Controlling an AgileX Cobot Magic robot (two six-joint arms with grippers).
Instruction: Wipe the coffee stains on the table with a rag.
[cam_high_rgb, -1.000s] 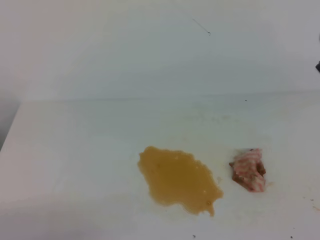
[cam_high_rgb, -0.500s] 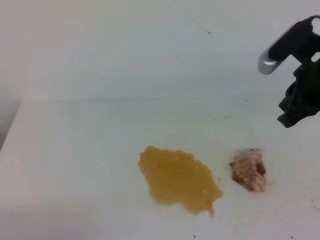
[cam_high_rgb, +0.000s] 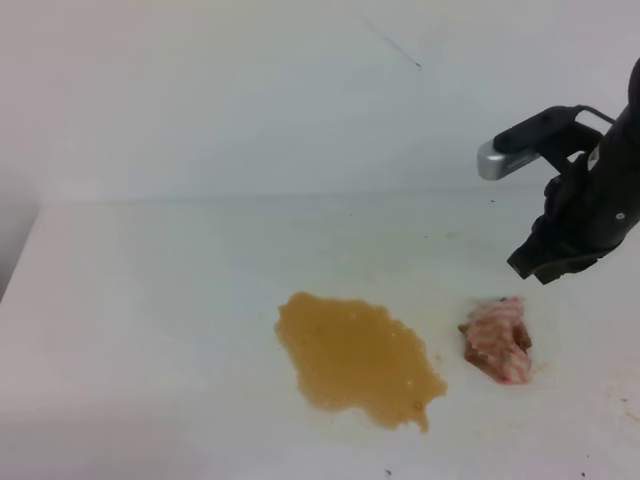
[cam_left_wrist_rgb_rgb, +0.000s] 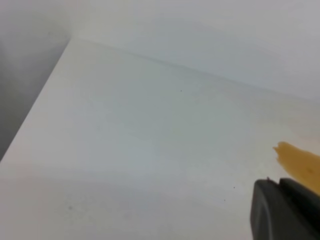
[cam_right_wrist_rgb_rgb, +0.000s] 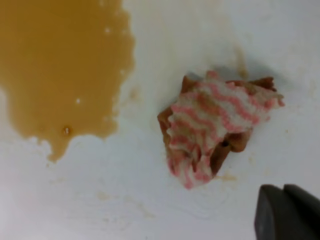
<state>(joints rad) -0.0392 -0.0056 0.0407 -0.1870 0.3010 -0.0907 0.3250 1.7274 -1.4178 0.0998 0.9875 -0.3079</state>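
The rag (cam_high_rgb: 496, 340) lies crumpled on the counter (cam_high_rgb: 150, 300), just right of the coffee stains (cam_high_rgb: 355, 358). The right gripper (cam_high_rgb: 545, 262) has just come in above it (empty; how wide it's open I cannot tell), so grabbing comes next. The rag's long side slants toward the front right.

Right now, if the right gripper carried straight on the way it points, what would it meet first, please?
Most likely the rag, just ahead of the right gripper on the table; depth is unclear, so it might touch bare table beside it.
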